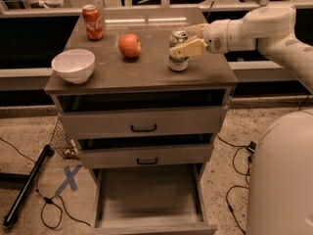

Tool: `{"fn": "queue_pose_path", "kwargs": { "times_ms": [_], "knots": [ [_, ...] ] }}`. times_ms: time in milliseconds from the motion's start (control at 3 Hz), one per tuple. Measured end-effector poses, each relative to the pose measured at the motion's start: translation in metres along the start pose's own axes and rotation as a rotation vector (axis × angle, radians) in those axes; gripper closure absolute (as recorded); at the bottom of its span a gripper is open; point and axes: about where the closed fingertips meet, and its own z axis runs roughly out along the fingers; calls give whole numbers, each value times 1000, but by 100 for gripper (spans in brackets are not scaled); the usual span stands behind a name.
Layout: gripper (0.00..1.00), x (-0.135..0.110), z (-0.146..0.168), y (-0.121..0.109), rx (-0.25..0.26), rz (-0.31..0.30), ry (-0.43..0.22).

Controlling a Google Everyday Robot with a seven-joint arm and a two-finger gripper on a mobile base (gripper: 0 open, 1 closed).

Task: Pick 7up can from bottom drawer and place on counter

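7up can (178, 62) | stood upright on counter (142, 70) | released by the fingers of the hand (180, 40) | bottom drawer (146, 199) open well below hand

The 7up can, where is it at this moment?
In the camera view the 7up can stands upright on the counter's right part, right of the apple; the gripper is at its upper half, on its right side.
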Motion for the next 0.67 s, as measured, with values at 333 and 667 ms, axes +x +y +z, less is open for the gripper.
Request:
{"fn": "queue_pose_path", "kwargs": {
  "times_ms": [333,667],
  "knots": [
    [0,0,0,0,0,0,0],
    [0,13,-19,11,-97,-22,0]
  ]
}}
